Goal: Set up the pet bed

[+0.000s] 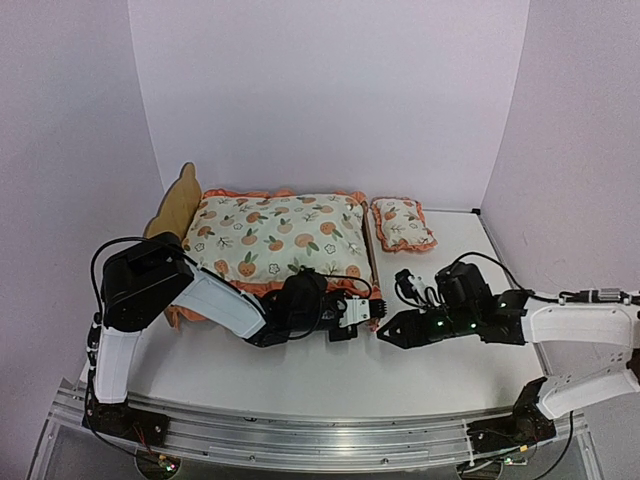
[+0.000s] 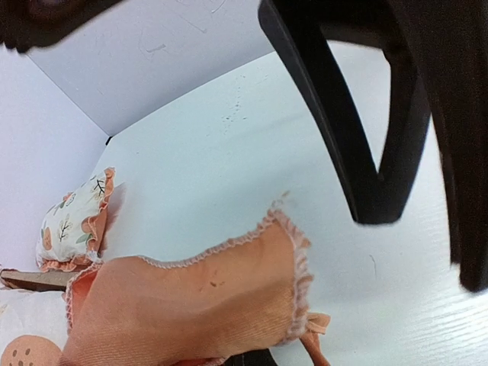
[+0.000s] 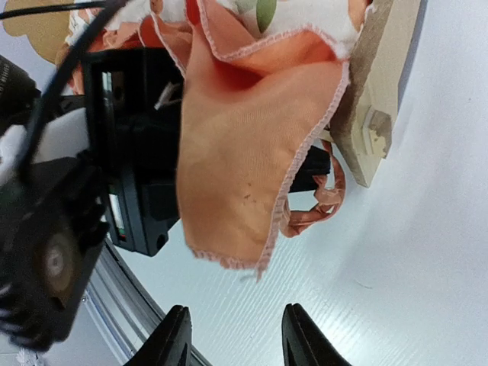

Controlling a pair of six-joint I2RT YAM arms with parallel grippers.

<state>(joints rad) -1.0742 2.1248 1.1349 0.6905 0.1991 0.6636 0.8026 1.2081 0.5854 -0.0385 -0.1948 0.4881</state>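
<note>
Orange ruffle (image 3: 244, 145) of the mattress cushion (image 1: 275, 235) is clamped in our left end effector (image 1: 366, 316). We see our right end effector (image 3: 236, 335) with fingers apart, empty, near the plywood pet bed (image 3: 385, 84).

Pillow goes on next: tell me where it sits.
Top view: the small fruit-print pillow lies on the table right of the pet bed, near the back wall.

No words, numbers, labels or brand marks could be read in any view. The cushion (image 1: 275, 238) and the small pillow (image 1: 402, 222) at its three o'clock carried only a print of oranges, leaves and little flowers, with no lettering on them.
</note>
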